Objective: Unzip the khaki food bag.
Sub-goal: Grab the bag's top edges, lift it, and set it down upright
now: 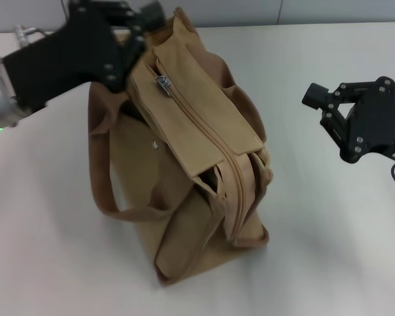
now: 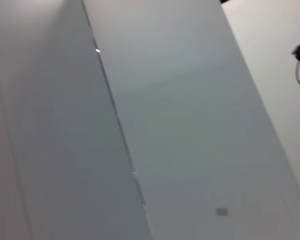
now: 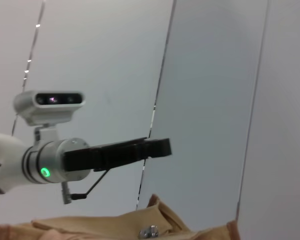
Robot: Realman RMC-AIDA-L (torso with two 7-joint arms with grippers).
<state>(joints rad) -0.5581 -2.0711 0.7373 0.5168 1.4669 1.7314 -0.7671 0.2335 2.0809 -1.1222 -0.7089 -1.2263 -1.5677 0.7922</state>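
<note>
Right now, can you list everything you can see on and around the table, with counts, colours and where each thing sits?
khaki food bag: one, tan canvas, standing mid-table, zipper closed.
zipper pull: one, grey metal, at the far end of the bag's top.
snap: one, silver, on the bag's left side panel.
table: one, white, under the bag.
wall panels: pale grey, behind the table.
left gripper: one, black, at the bag's far top end beside the pull.
right gripper: one, black, above the table, right of the bag, apart from it.

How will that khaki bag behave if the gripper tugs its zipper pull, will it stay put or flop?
The khaki food bag looks like soft canvas, sagging and leaning, so it would probably flex. The zipper pull sits high, so a tug may tip or drag it unless braced.
</note>
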